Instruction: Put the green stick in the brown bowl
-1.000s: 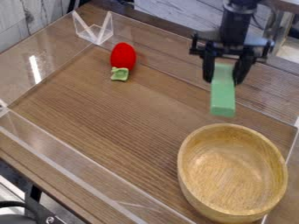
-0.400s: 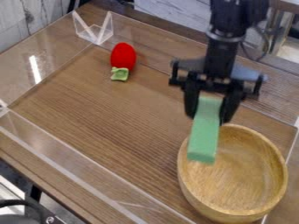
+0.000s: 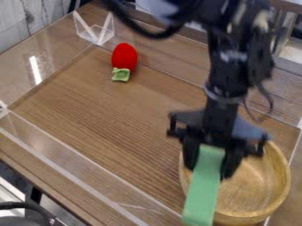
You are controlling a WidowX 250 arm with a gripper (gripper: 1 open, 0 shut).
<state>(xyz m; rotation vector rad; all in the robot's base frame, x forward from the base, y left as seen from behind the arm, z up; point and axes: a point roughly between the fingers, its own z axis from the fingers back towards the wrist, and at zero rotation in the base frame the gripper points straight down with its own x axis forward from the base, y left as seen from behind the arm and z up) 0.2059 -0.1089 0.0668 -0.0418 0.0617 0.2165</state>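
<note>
Since the earlier frame I had carried the green stick point(image 3: 204, 192) from 1 o'clock on the table point(image 3: 106, 115) down toward 5 o'clock. My fingers point(image 3: 216, 150) were clamped on its upper end, and it hung over the near-left rim of the brown bowl point(image 3: 266, 181), though blur made that overlap uncertain. To do this well, I judged I should shift toward the bowl's centre before letting go.
</note>
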